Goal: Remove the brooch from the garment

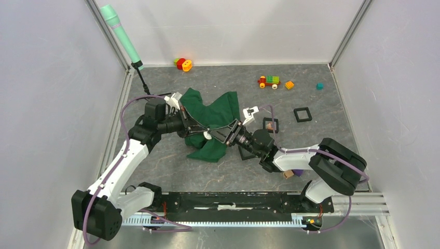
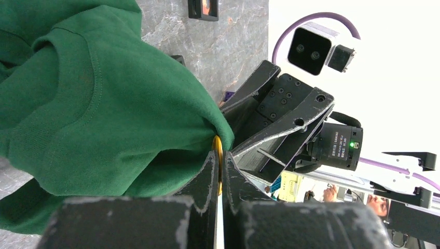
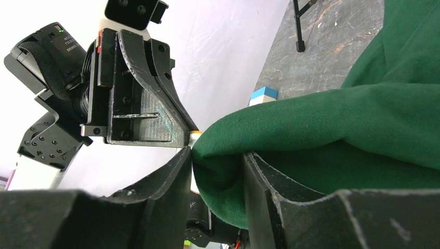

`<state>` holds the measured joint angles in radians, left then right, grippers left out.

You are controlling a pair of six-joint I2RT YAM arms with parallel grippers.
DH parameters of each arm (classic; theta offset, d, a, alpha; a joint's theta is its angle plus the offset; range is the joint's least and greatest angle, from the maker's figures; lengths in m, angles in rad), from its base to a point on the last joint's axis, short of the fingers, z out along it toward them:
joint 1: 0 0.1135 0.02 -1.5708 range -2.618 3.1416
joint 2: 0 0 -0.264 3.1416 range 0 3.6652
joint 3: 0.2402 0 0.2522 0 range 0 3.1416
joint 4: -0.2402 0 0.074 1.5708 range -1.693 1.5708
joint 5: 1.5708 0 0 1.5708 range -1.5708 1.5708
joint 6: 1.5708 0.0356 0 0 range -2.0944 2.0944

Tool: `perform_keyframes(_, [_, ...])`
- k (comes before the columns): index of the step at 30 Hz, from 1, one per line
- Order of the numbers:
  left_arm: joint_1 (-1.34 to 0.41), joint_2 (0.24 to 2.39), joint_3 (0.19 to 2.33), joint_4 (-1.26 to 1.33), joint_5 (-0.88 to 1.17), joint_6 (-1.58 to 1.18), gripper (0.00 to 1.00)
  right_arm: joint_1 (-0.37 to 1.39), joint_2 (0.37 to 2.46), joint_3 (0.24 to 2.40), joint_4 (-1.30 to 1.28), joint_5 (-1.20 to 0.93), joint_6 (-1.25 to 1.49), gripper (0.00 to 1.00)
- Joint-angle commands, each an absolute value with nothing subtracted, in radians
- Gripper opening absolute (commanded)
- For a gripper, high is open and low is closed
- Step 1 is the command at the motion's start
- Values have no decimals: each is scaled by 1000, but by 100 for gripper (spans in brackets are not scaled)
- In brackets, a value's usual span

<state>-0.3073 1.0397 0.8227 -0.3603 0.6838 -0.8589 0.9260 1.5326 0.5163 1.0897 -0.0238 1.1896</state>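
Note:
The green garment (image 1: pixel 210 119) lies crumpled mid-table, one fold lifted between both grippers. The brooch (image 1: pixel 207 136) is a tiny white piece at that fold. In the left wrist view my left gripper (image 2: pixel 218 155) is shut on the brooch's thin gold-rimmed edge (image 2: pixel 218 144), which sticks out of the cloth (image 2: pixel 93 104). My right gripper (image 3: pixel 218 155) is part open around a fold of the garment (image 3: pixel 332 119) just beside the brooch (image 3: pixel 195 136). The two grippers (image 1: pixel 200 130) (image 1: pixel 222 134) meet tip to tip.
Black square frames (image 1: pixel 302 114) (image 1: pixel 270 124) lie right of the garment. A toy train (image 1: pixel 269 81), orange block (image 1: pixel 289 85) and teal cube (image 1: pixel 319 86) sit at the back right. Red and yellow toys (image 1: pixel 182 64) and a green microphone stand (image 1: pixel 122 36) are at the back left.

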Motion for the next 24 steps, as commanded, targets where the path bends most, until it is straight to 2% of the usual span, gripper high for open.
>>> perform_keyframes(1, [-308, 1026, 834, -328, 735, -863, 2, 937, 1550, 571, 1088, -32, 1154, 44])
perform_keyframes(7, [-308, 1030, 839, -338, 729, -852, 2, 942, 1547, 578, 1047, -38, 1111, 33])
perform_keyframes(14, [-307, 1039, 860, -368, 702, -822, 2, 943, 1509, 564, 974, -24, 1051, 33])
perform_keyframes(15, [-307, 1041, 863, -373, 696, -816, 2, 942, 1501, 558, 973, -24, 1049, 35])
perform_keyframes(18, [-307, 1036, 877, -420, 629, -760, 2, 940, 1473, 540, 970, -20, 1034, 55])
perform_keyframes(24, [-308, 996, 890, -537, 361, -635, 2, 939, 1436, 513, 971, -10, 997, 68])
